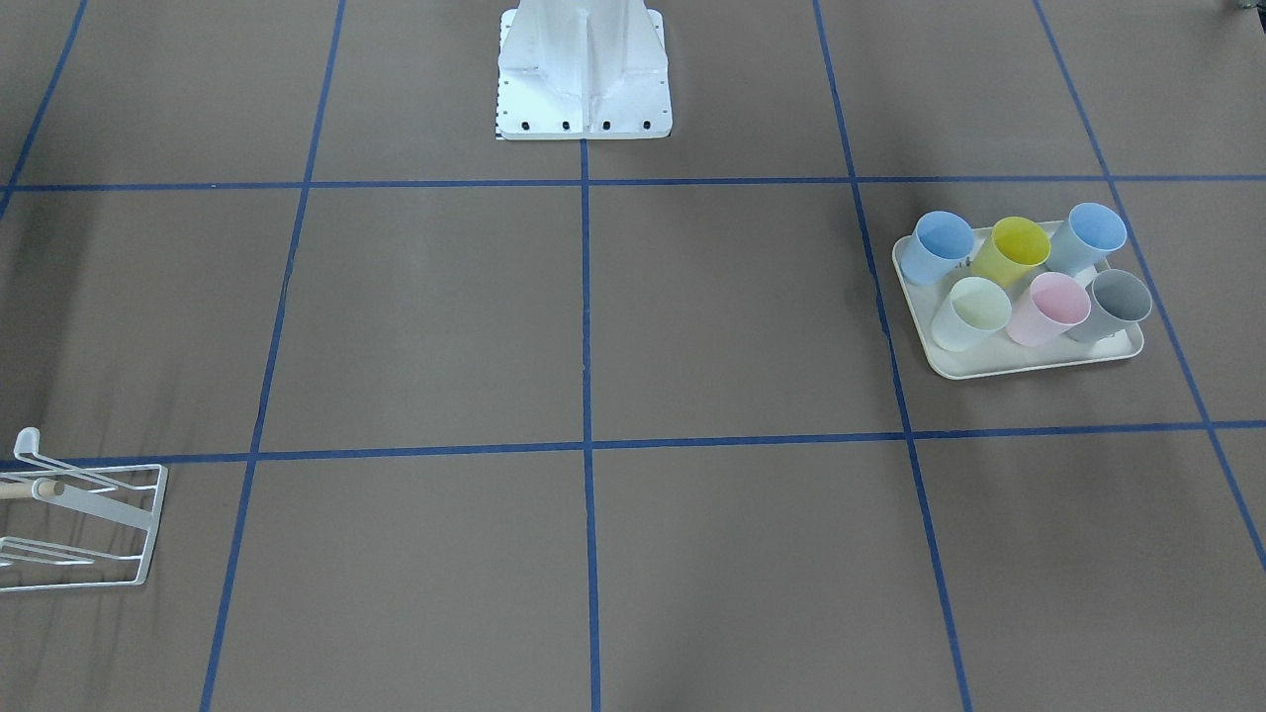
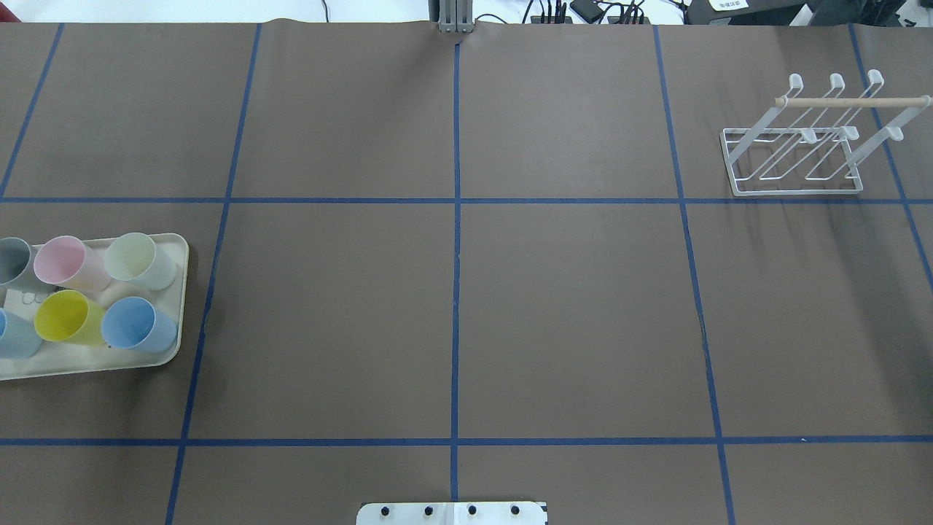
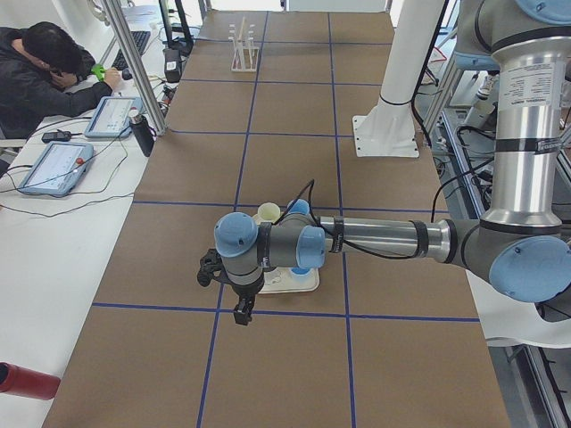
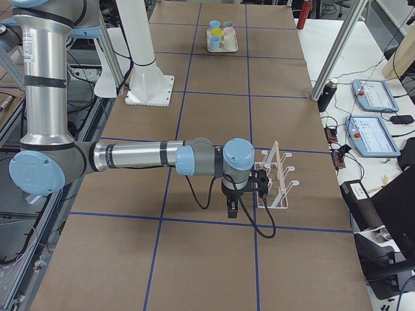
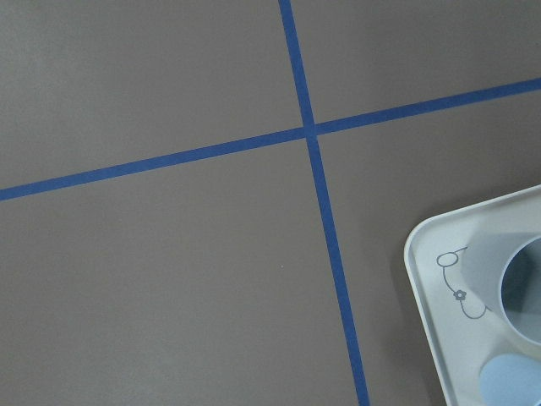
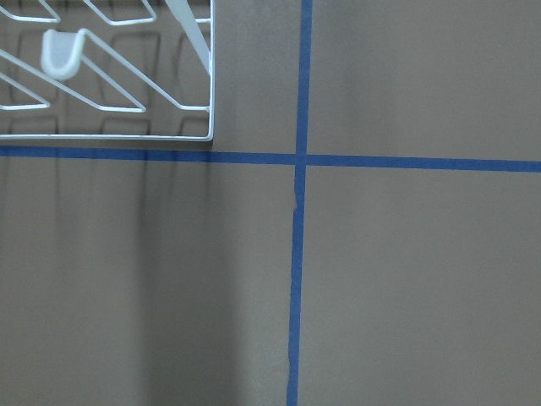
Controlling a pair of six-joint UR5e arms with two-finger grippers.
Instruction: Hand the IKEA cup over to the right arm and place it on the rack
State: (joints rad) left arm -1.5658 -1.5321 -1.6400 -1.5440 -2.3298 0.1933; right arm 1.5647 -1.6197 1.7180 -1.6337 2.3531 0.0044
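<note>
Six cups (image 2: 69, 317) stand on the cream tray (image 2: 87, 361), left; the rack (image 2: 794, 157) sits far right. The left gripper (image 3: 243, 310) hangs by the tray, the right gripper (image 4: 231, 208) by the rack — clenched or released, cannot tell.

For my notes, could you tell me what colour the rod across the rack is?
The rod is light wood; overhead view.

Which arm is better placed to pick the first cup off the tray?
Left. The left claw hangs beside the tray of cups, and its wrist camera sees the tray's corner. The right claw hangs by the rack, at the table's other end.
</note>
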